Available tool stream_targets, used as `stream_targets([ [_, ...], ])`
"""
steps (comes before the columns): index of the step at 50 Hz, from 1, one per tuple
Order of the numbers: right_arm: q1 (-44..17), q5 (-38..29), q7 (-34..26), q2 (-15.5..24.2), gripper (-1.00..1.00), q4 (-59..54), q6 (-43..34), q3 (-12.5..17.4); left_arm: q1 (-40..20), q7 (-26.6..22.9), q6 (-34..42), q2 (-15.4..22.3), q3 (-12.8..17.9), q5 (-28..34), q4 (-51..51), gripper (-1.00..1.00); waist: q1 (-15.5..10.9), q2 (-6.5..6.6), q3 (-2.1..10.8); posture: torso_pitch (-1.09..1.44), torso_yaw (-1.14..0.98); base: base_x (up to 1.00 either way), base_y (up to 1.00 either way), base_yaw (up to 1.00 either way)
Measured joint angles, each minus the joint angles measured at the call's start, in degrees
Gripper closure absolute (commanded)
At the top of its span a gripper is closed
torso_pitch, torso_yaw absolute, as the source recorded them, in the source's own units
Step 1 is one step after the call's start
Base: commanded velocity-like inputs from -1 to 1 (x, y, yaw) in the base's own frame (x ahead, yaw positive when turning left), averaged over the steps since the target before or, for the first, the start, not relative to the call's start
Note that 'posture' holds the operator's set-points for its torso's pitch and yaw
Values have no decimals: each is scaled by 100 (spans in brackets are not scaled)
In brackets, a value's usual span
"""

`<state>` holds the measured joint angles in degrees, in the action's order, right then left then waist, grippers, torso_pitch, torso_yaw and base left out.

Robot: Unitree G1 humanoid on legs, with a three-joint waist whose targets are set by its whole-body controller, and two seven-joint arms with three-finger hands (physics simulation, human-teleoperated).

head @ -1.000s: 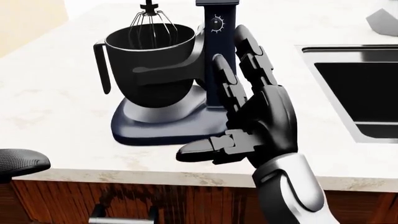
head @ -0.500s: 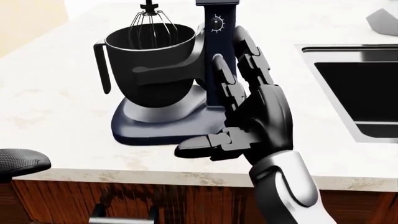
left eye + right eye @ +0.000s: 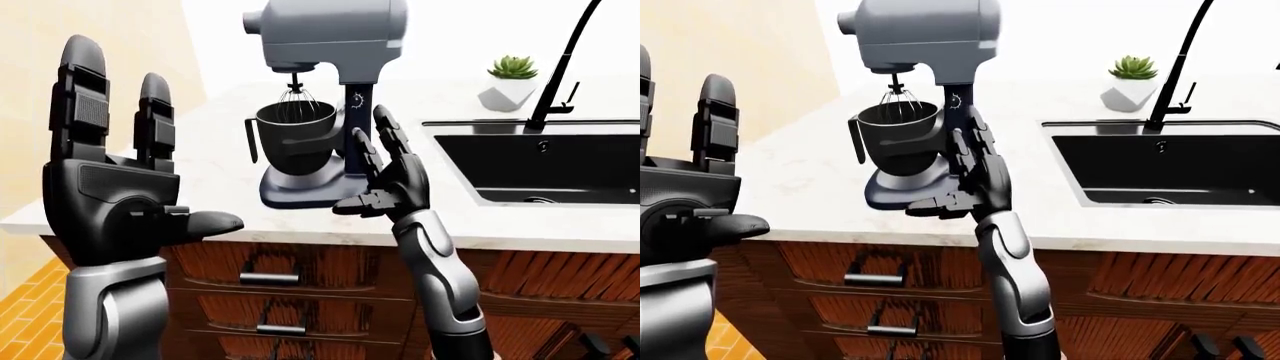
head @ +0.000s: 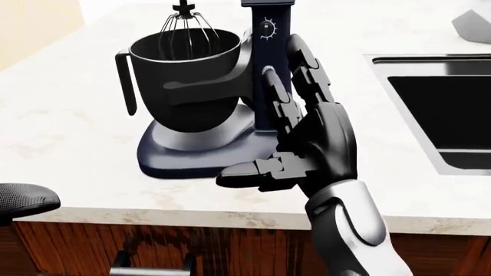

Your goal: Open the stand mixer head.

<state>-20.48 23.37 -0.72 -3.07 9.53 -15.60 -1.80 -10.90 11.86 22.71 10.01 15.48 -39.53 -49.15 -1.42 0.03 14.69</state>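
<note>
The stand mixer stands on the counter with its grey head (image 3: 330, 34) level and down. Its whisk (image 4: 186, 29) hangs into the black bowl (image 4: 184, 75), which sits on the dark base (image 4: 191, 155). A dark column with a dial (image 4: 267, 29) carries the head. My right hand (image 4: 272, 118) is open, fingers pointing up, just to the right of the bowl and over the column; I cannot tell whether it touches. My left hand (image 3: 150, 142) is open and raised at the left of the left-eye view, clear of the mixer.
A black sink (image 3: 540, 161) with a tall black faucet (image 3: 560, 67) lies to the right of the mixer. A small potted plant (image 3: 510, 82) stands beyond the sink. Wooden drawers with dark handles (image 3: 268, 279) run under the pale counter (image 3: 220, 142).
My right hand has crept slightly up and to the left, closer to the mixer's column. The mixer has not moved.
</note>
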Motion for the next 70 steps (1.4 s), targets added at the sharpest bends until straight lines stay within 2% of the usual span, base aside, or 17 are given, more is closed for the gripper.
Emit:
stream_targets([
  [70,-653,-66,-161,-23,-100,-1625,785,122,-55,76,27,49,32,-51,-19,-100,-5,25,-8,-33,0,0,0,0],
])
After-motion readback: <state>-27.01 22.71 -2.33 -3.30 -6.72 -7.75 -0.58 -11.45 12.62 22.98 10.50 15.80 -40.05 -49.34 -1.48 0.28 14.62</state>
